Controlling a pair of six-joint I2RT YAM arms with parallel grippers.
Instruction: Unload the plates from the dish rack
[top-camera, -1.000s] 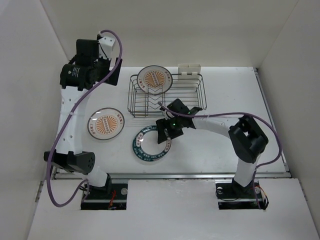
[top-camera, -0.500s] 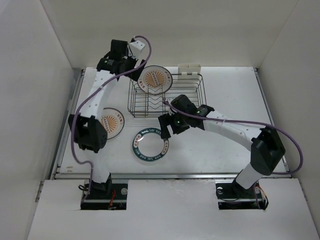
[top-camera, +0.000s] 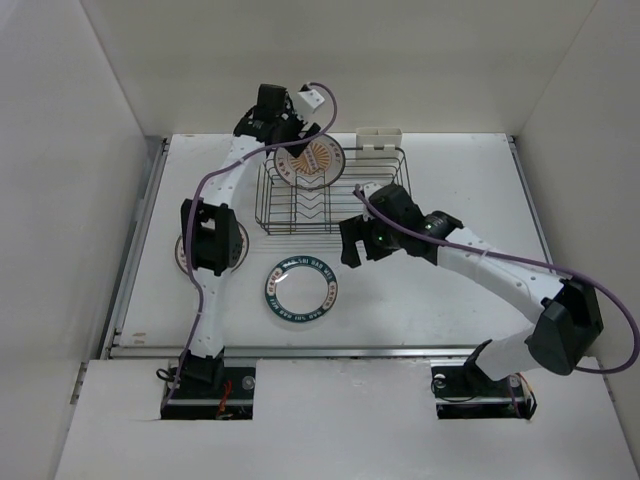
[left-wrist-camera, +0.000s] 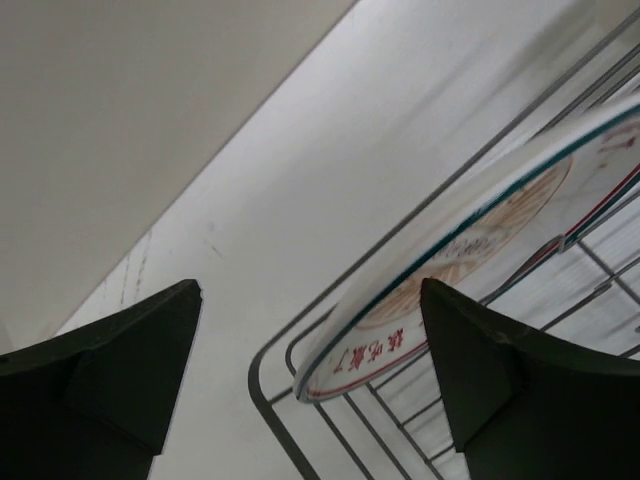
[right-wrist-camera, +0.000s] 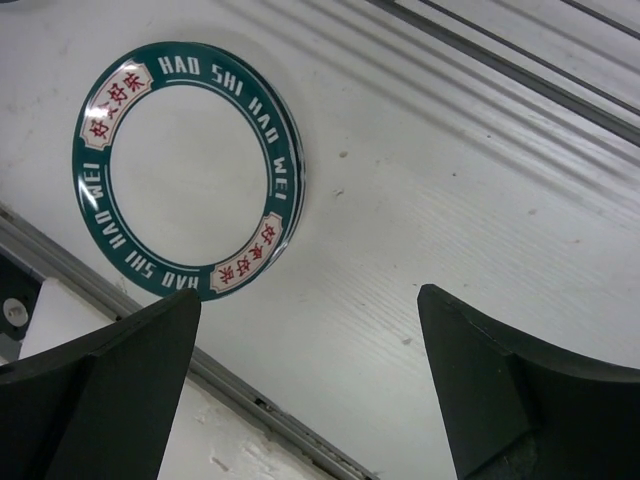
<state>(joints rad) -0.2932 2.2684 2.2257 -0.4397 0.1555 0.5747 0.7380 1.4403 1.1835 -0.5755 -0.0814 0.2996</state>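
A white tabletop (top-camera: 450, 180) with pale walls around it. My left hand (left-wrist-camera: 310, 295) is spread wide at the edge of the sunburst plate (left-wrist-camera: 470, 230), which stands upright in the rack (top-camera: 385, 200). My right hand (right-wrist-camera: 310, 300) is wide and empty over the tabletop, near the teal-rimmed plate (right-wrist-camera: 190, 165) lying flat outside the rack.

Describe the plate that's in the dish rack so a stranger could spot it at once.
Find the dark wire dish rack at the back of the white table. In its back left corner a white plate with an orange sunburst centre leans on edge. It is the only plate in the rack; the teal-ringed plate lies flat on the table.
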